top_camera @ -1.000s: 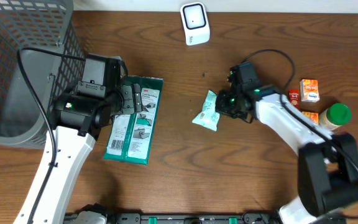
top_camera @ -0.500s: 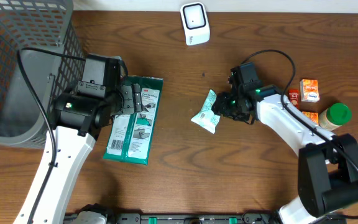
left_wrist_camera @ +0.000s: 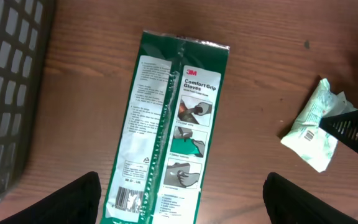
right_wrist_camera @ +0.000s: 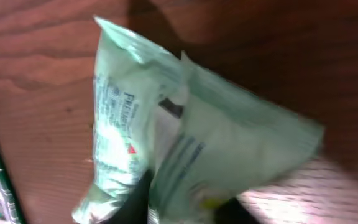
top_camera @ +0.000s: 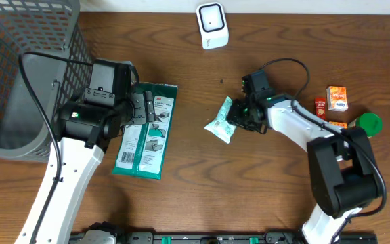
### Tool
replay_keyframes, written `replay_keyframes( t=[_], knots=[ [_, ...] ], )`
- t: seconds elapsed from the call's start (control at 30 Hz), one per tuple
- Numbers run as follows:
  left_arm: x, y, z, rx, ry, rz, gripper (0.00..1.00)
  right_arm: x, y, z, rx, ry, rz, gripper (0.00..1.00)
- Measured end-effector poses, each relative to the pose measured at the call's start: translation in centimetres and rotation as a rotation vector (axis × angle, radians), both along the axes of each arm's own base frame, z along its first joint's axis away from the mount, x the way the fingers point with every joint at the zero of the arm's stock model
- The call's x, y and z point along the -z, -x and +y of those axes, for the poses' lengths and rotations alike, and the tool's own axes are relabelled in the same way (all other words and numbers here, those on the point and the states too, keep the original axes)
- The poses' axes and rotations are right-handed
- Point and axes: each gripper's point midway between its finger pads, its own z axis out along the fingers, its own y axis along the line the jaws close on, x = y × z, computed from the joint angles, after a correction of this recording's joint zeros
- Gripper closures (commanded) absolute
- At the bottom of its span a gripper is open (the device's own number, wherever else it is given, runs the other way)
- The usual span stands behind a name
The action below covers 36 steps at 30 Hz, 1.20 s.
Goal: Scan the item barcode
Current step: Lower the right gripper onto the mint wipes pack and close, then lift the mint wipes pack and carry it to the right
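**A:** What kind of place am I driving in?

**B:** A mock shop checkout, I'd say: white barcode scanner (top_camera: 212,26) top centre, grey basket (top_camera: 19,41) upper left, packaged goods on the wooden tabletop (top_camera: 202,183). I see a glove pack (top_camera: 147,132), pale green packet (top_camera: 220,122), small boxes (top_camera: 337,97) and jar (top_camera: 369,122) at right.

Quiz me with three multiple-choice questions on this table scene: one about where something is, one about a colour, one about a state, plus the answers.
1. Where is the glove pack?
A) beside the basket, flat on the table
B) inside the basket
C) on top of the pouch

2. What colour is the jar lid?
A) red
B) green
C) white

3. How is the left gripper?
A) shut on the glove pack
B) shut on the pouch
C) open and empty

Answers:
1 A, the pack lies on bare wood just right of the basket.
2 B, the round lid at the right is green.
3 C, its fingers stand wide apart above the pack, gripping nothing.
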Motion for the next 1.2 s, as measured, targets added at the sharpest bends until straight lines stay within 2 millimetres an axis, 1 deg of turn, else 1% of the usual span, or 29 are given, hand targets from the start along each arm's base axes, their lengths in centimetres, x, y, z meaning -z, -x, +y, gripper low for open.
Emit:
replay_keyframes(
  t=[0.07,0.17,0.23,0.3,0.37,0.47,0.53,0.6,0.67,0.73,0.93,1.03,1.2],
  knots=[
    [0.0,0.0,0.0,0.0,0.0,0.0,0.16,-0.7,-0.3,0.2,0.0,-0.025,-0.009,0.99],
    [0.0,0.0,0.0,0.0,0.0,0.0,0.16,-1.0,-0.3,0.1,-0.019,-0.05,-0.011,0.98],
    [0.0,0.0,0.0,0.0,0.0,0.0,0.16,-1.6,-0.1,-0.6,-0.038,-0.071,-0.015,0.95],
    [0.0,0.0,0.0,0.0,0.0,0.0,0.16,-2.9,-0.1,-1.6,-0.052,-0.103,-0.036,0.99],
    [0.0,0.0,0.0,0.0,0.0,0.0,0.16,-5.1,-0.3,-2.4,-0.07,-0.147,-0.082,0.99],
    [0.0,0.0,0.0,0.0,0.0,0.0,0.16,-9.7,-0.5,-3.0,-0.131,-0.238,-0.193,0.99],
    [0.0,0.0,0.0,0.0,0.0,0.0,0.16,-12.1,0.1,-2.8,-0.183,-0.299,-0.242,0.99],
    [0.0,0.0,0.0,0.0,0.0,0.0,0.16,-13.6,1.2,-2.2,-0.236,-0.356,-0.252,0.99],
    [0.0,0.0,0.0,0.0,0.0,0.0,0.16,-13.8,2.4,-1.7,-0.265,-0.397,-0.217,0.99],
    [0.0,0.0,0.0,0.0,0.0,0.0,0.16,-13.5,3.8,-1.5,-0.282,-0.42,-0.16,0.99],
    [0.0,0.0,0.0,0.0,0.0,0.0,0.16,-12.9,6.4,-0.8,-0.351,-0.425,-0.088,0.99],
    [0.0,0.0,0.0,0.0,0.0,0.0,0.16,-12.5,6.9,-0.7,-0.373,-0.396,-0.076,0.99],
    [0.0,0.0,0.0,0.0,0.0,0.0,0.16,-12.1,6.9,-0.9,-0.392,-0.358,-0.086,0.99]
  ],
)
